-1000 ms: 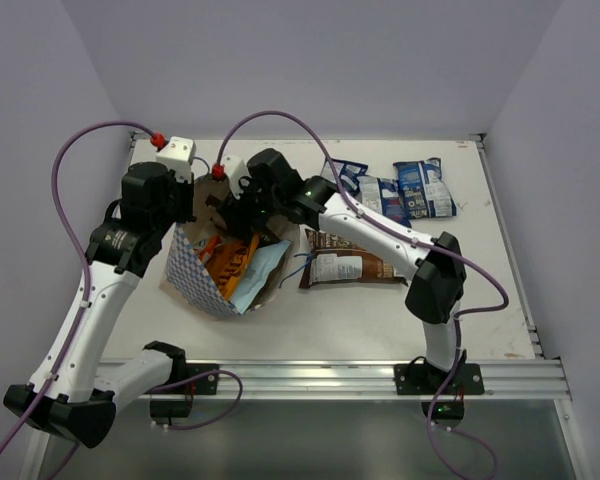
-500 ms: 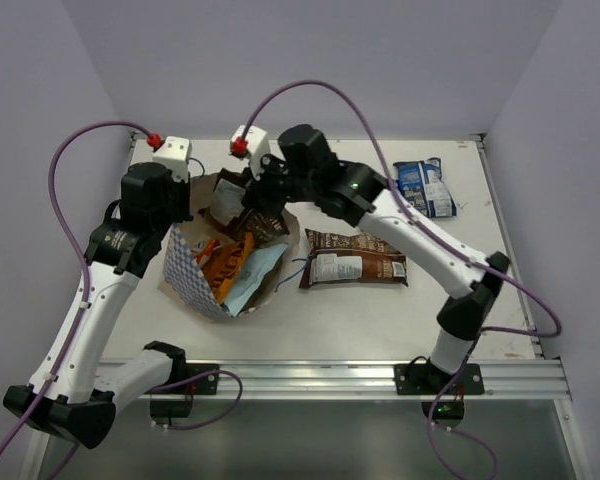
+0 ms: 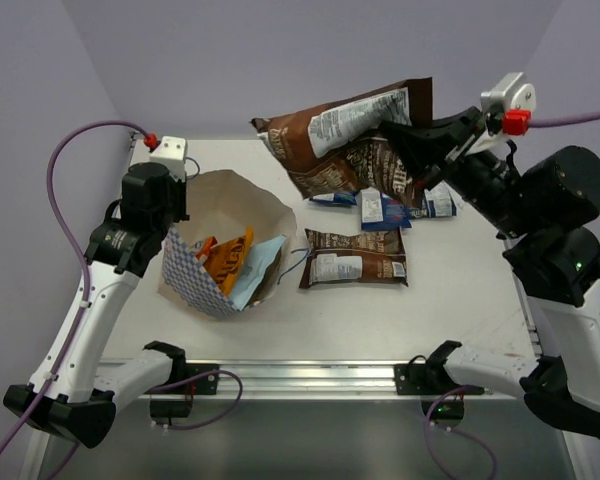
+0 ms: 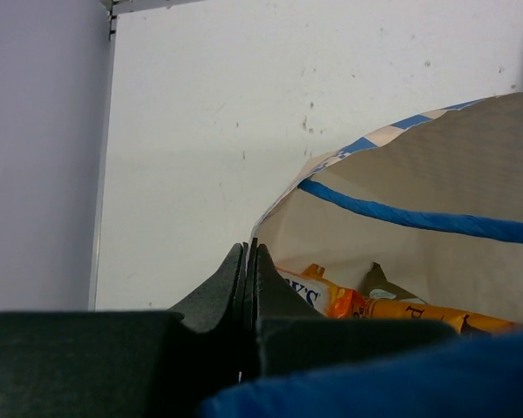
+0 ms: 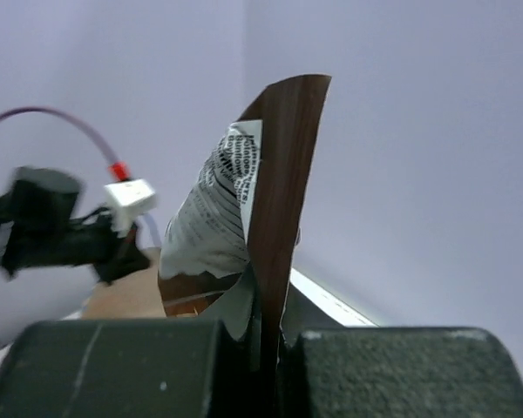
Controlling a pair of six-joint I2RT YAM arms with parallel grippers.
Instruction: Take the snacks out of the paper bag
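Right now the right fingers (image 5: 222, 366) are pressed together on the bottom edge of a dark brown packet (image 5: 270, 209), which stands up edge-on between them in the wrist view, its white printed label turned to the left. From above, I see those fingers (image 3: 412, 140) high over the far right of the surface (image 3: 380, 320), with the dark brown packet (image 3: 345, 120) stretching leftward from them in the air. A second brown face hangs just beneath it, and I cannot tell whether that is the same packet folded over or another one. The left fingers (image 4: 244, 279) are also closed tight, pinching the rim of the paper bag (image 4: 418, 174) at its left side; a blue cord handle (image 4: 401, 216) crosses the bag's brown inner wall just beyond them. In the overhead view the left fingers (image 3: 170, 222) sit at the left rim of the paper bag (image 3: 215, 195), which lies on the left half of the surface, its mouth open. Inside it I can see orange packets (image 3: 230, 262) and a light blue packet (image 3: 265, 262) beside them. Just right of the bag a flat brown packet (image 3: 355, 268) lies on the surface, and behind it are blue packets (image 3: 380, 208), partly hidden by the raised one.
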